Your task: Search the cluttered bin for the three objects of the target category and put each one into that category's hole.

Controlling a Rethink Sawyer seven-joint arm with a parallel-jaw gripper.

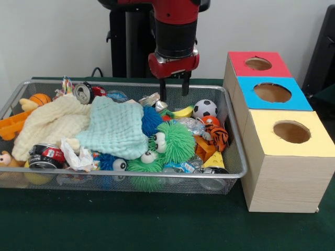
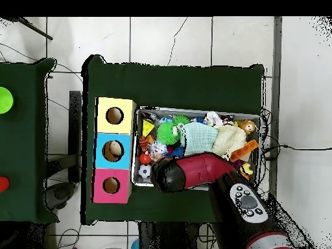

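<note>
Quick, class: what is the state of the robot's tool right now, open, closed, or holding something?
Tool: open and empty, its two fingers apart, hanging above the far side of the wire bin near the crushed can.

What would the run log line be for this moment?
gripper: open, empty | position: above bin far side, near soccer ball | boxes' holes: nothing visible inside

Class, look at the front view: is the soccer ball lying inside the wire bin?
Yes, the soccer ball sits inside the wire bin, near its far right corner.
</note>
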